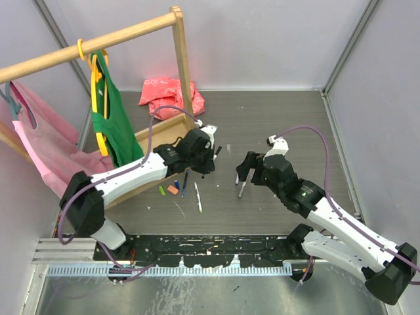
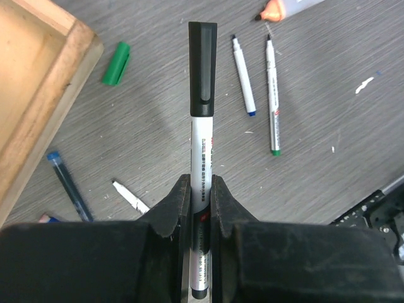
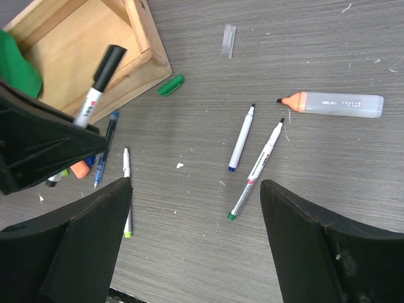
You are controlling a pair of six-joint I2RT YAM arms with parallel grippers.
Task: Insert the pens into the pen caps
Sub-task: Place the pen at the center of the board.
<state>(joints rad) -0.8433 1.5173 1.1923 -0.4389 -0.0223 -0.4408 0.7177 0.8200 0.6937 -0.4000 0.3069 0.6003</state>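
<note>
My left gripper point(image 2: 202, 186) is shut on a white pen point(image 2: 202, 151) with a black cap point(image 2: 202, 69) on its far end, held above the table; it shows in the top view point(image 1: 211, 156) next to the wooden tray. My right gripper point(image 3: 196, 186) is open and empty above the table, also in the top view point(image 1: 244, 172). Below it lie a blue-ended pen point(image 3: 241, 137) and a green-ended pen point(image 3: 255, 170), both uncapped. A light-green-ended pen point(image 3: 127, 189) lies by my left finger. A green cap point(image 3: 170, 85) and an orange block point(image 3: 79, 168) lie near the tray.
A wooden tray point(image 3: 82, 50) stands at the left, under a clothes rack point(image 1: 92, 46) with a green shirt point(image 1: 115, 125) and a pink garment point(image 1: 46, 151). An orange highlighter point(image 3: 334, 104), a clear cap point(image 3: 228, 41) and a blue refill pen point(image 3: 106, 148) lie on the table. A red bag point(image 1: 170, 95) lies at the back.
</note>
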